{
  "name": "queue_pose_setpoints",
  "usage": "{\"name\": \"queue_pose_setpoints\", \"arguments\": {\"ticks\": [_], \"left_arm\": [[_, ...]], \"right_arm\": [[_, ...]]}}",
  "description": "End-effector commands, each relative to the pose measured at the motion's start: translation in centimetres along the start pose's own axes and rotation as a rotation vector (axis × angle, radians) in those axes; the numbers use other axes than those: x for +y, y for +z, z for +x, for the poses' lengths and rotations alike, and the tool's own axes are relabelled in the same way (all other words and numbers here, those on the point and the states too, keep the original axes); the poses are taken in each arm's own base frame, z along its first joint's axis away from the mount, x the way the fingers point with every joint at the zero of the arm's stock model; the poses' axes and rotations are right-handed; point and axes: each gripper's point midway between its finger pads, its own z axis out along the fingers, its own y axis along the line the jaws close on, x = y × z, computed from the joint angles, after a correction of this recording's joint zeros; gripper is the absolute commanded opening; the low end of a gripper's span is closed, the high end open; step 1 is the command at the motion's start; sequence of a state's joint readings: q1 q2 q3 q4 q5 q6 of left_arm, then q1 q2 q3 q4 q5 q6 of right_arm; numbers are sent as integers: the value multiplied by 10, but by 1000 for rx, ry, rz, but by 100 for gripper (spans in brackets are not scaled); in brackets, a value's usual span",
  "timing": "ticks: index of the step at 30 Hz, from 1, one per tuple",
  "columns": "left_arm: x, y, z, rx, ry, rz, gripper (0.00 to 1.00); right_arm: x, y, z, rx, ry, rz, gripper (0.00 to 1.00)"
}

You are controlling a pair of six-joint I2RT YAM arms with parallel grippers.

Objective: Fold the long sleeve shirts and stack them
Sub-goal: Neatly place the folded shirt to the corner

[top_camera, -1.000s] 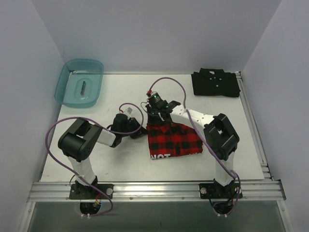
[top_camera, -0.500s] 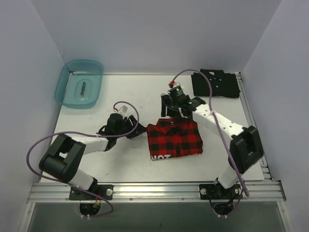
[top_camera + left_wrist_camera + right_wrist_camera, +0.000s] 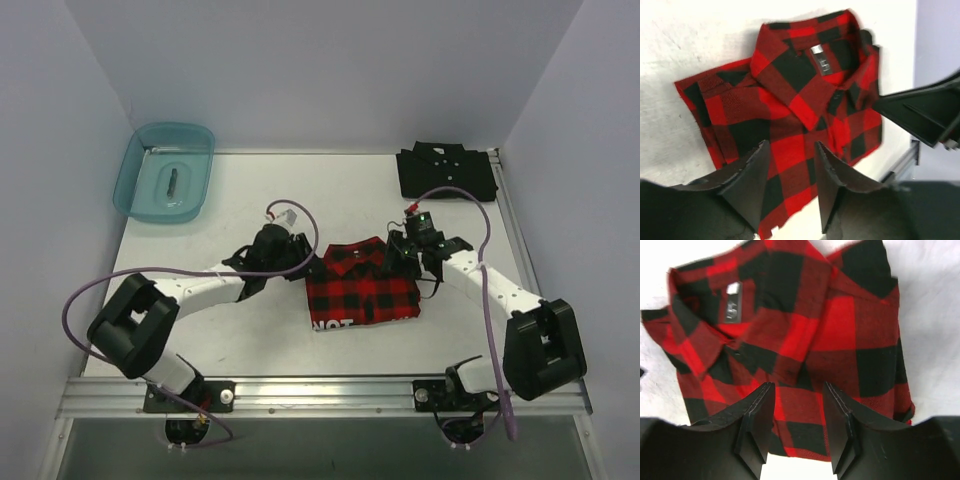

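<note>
Red-and-black buffalo plaid flannel shirt [image 3: 362, 290] is folded into a rough rectangle and lies flat on the white table [image 3: 250, 200], mid-table and a bit right of centre. Collar is at the far edge, the white block letters [image 3: 332, 323] run along the near hem.

Left gripper [image 3: 302, 263] is at the shirt's far-left corner, beside the collar. In the left wrist view its black fingers [image 3: 752, 175] are roughly half apart. There is nothing between them, only plaid fabric [image 3: 790, 90] showing below through the gap. Cannot tell whether the tips touch the cloth.

Right gripper [image 3: 398, 257] is at the far-right corner of the same shirt. Its fingers [image 3: 757, 420] are also partly spread, also holding nothing, over the fabric [image 3: 805, 315] just right of the collar. The grey neck label [image 3: 732, 307] is visible. Contact with the cloth is unclear here too.

The two grippers flank the collar, one on each side.

Plain black collared shirt with small white buttons [image 3: 447, 172] is folded at the far-right corner of the table, well apart from the plaid one, so the two are not stacked.

Translucent teal plastic bin [image 3: 128, 180] sits at the far-left corner with a small dark item [image 3: 172, 181] inside, too small to identify.
</note>
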State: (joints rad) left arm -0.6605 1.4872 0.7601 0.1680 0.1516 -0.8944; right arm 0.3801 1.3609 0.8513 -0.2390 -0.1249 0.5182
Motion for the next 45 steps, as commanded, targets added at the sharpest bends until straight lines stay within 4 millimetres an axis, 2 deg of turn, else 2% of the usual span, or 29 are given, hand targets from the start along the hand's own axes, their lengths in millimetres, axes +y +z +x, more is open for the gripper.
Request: {"name": "queue_pose_setpoints", "arguments": {"ticks": [1, 2, 4, 5, 9, 13, 16, 17, 18, 19, 22, 23, 24, 25, 26, 27, 28, 29, 30, 31, 32, 33, 34, 35, 37, 38, 40, 43, 45], "left_arm": [[14, 20, 19, 35, 16, -72, 47], [28, 27, 33, 65, 6, -109, 45], [41, 33, 44, 82, -23, -130, 41], [63, 34, 60, 110, -40, -174, 39], [97, 30, 82, 151, -85, -258, 34], [113, 15, 83, 152, -92, -318, 31], [105, 0, 60, 101, -40, -343, 31], [98, -8, 40, 34, -12, -352, 31], [97, -15, 34, 23, 28, -369, 36], [90, -21, 24, 13, 52, -381, 39], [65, -37, 5, -28, 133, -356, 59], [39, -39, -1, -38, 156, -294, 70], [28, -40, -1, -34, 175, -272, 78], [18, -40, 2, -25, 195, -256, 94], [-1, -38, -4, -40, 215, -229, 97], [-13, -36, 7, -15, 250, -209, 97], [-20, -33, 9, -2, 264, -203, 97], [-18, -23, 16, 24, 279, -221, 97], [-35, -18, 19, 29, 306, -194, 97], [-36, -12, 23, 45, 320, -201, 97], [-25, 3, 33, 82, 335, -244, 97], [-33, 10, 32, 83, 348, -239, 98], [-31, 17, 40, 103, 366, -253, 97], [-17, 30, 50, 132, 379, -297, 97], [-4, 38, 57, 165, 385, -350, 97], [13, 43, 63, 180, 386, -402, 94], [39, 38, 72, 203, 389, -468, 91], [64, 24, 66, 200, 366, -513, 91], [93, 4, 54, 191, 356, -569, 91]], "right_arm": [[-5, 3, 8, -5, 95, -70, 42], [-7, 7, 8, -10, 116, -87, 42], [-20, 16, 17, 8, 161, -68, 40], [-30, 21, 21, 7, 197, -56, 38], [-52, 28, 29, 17, 261, -21, 35], [-62, 20, 26, 4, 250, 16, 35], [-60, 5, 16, -23, 219, 20, 35], [-60, 1, 13, -33, 212, 23, 35], [-56, -9, 2, -71, 194, 11, 36], [-59, -14, 2, -71, 189, 33, 37], [-63, -36, -18, -127, 162, 47, 47], [-67, -42, -25, -142, 174, 58, 53], [-71, -49, -32, -159, 191, 66, 57], [-84, -62, -49, -198, 251, 84, 62], [-84, -66, -54, -209, 272, 70, 67], [-91, -72, -63, -228, 326, 60, 76], [-98, -79, -76, -259, 392, 57, 79], [-101, -81, -81, -264, 427, 49, 84], [-102, -78, -85, -253, 456, 35, 84], [-103, -77, -89, -256, 480, 33, 85], [-104, -77, -95, -266, 525, 27, 85], [-105, -71, -96, -259, 546, 17, 85], [-105, -68, -104, -281, 559, 2, 85], [-105, -66, -107, -289, 576, -8, 85], [-103, -58, -113, -303, 608, -38, 85], [-103, -55, -114, -305, 617, -42, 85], [-106, -47, -116, -311, 644, -48, 85], [-112, -37, -118, -331, 678, -39, 85], [-116, -30, -127, -364, 695, -43, 85]]}}
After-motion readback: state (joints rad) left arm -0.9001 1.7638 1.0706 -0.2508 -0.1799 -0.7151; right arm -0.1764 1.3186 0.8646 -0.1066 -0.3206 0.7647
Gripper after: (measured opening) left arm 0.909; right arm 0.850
